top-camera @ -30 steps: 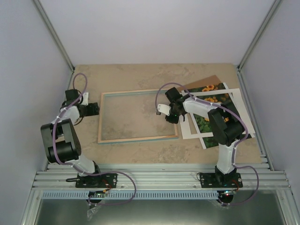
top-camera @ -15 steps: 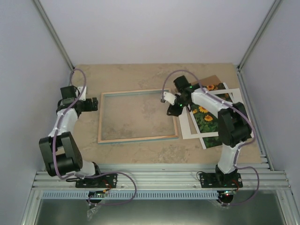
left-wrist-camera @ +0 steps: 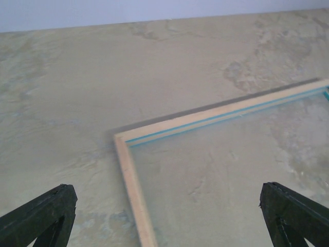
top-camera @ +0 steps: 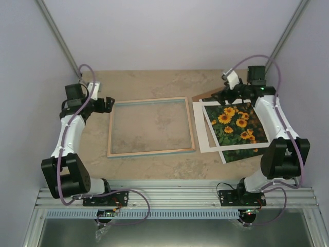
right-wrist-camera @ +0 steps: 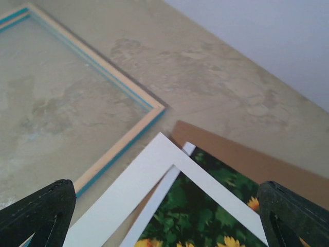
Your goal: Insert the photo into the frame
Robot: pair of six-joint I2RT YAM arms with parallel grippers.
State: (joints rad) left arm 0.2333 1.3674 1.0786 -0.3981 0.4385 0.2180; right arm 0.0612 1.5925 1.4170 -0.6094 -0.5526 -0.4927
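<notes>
Item: rectangular sunflower paper print, the photo (top-camera: 235,128). It lies near the table's (top-camera: 154,82) right edge, under a white cardboard mat (top-camera: 203,131) and beside the turquoise-and-wood frame (top-camera: 151,152). We judge it light, floppy and easily creased, best pinched at its exposed near corner. Left gripper (top-camera: 105,104) and right gripper (top-camera: 222,95): fingers spread, empty.

No writing, number, label, brand mark or sign can be read in any of the views.
</notes>
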